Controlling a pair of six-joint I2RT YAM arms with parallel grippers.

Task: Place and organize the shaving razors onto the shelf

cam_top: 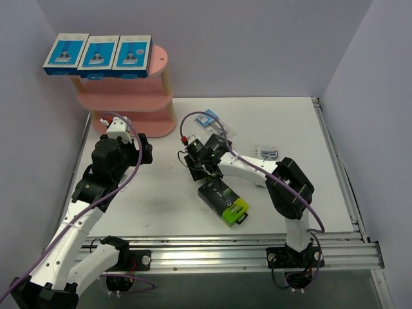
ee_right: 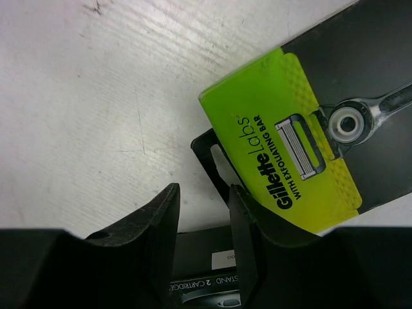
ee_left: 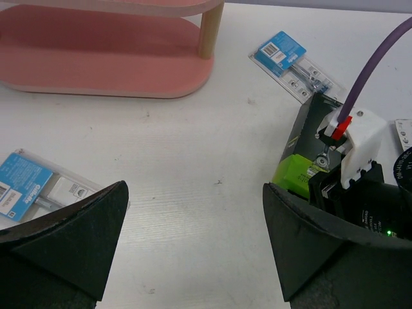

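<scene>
Hovering over the white table [ee_left: 193, 129], the left gripper [ee_left: 193, 193] gapes wide and empty. The right gripper [ee_right: 205, 193] has its jaws standing narrow just beside the tab of a black box with a lime-green end [ee_right: 277, 154]; whether they pinch anything I cannot tell. Three blue-and-white boxes [cam_top: 98, 53] sit atop the pink shelf [cam_top: 129, 100].

Shelf [cam_top: 129, 96]: pink boards, pale wood posts. The 3 flat boxes [cam_top: 98, 53] on its top: blue + white. Black box [cam_top: 224, 201] on the surface [cam_top: 161, 193]: lime-green end w/ black lettering. Blister pack [cam_top: 207, 120]: clear, w/ blue card. Surface: white. Cable [ee_left: 374, 61]: purple.
</scene>
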